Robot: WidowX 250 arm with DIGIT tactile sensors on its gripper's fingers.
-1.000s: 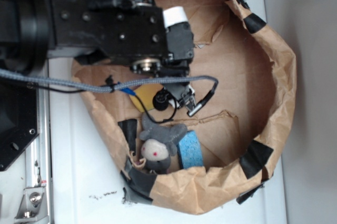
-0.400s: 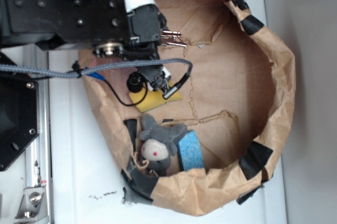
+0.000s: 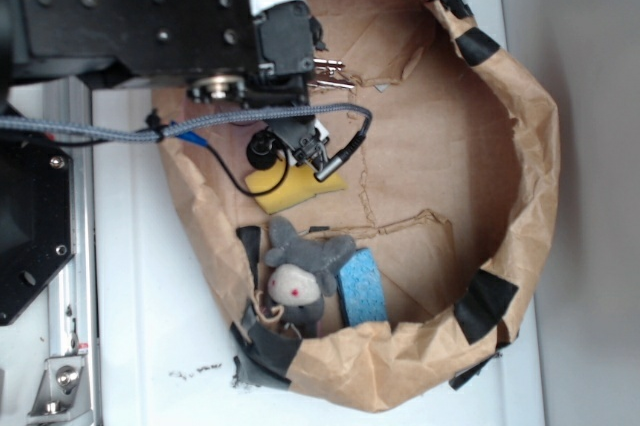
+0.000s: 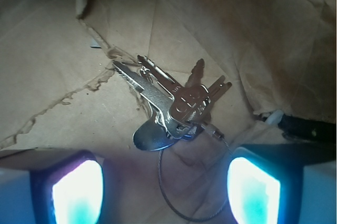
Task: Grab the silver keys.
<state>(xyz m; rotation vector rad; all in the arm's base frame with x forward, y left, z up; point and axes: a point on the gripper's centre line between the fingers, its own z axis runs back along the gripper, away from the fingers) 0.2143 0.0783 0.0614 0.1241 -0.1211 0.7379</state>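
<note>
Brown paper, creased and torn, lines the floor and rolled walls of a bag-like bin [image 3: 545, 136] patched w/ black tape, sitting on a white tabletop [image 3: 170, 346].

Gripper [image 4: 166, 187] sits at the bottom of the wrist frame: its two pads [image 4: 76, 192] glow cyan at lower left and lower right, spread wide w/ nothing between them but paper and wire. Fully open, holding nothing. That spread looks deliberate, prob. to straddle the bunch on the way down.

Silver keys [image 4: 174, 103] lie flat on the paper at centre of the wrist frame, just above the gap between the pads, blades fanning toward upper left and upper right. Their thin wire loop [image 4: 181, 208] trails down into the gap. In the exterior view only a few blades [image 3: 330, 71] poke out right of the black arm [image 3: 130, 16] at upper left; the rest is hidden under it.

Farther out, lower left of the bin: a yellow sponge-like pad [image 3: 290, 184] under the cable [image 3: 100, 131], a grey plush toy [image 3: 300, 271], a blue sponge [image 3: 362, 286]. All well apart from the keys, so no clutter in the grasp path.

Judgement: the approach seems lined up; the next move needs a short advance so the pads bracket the bunch, not just the wire.
</note>
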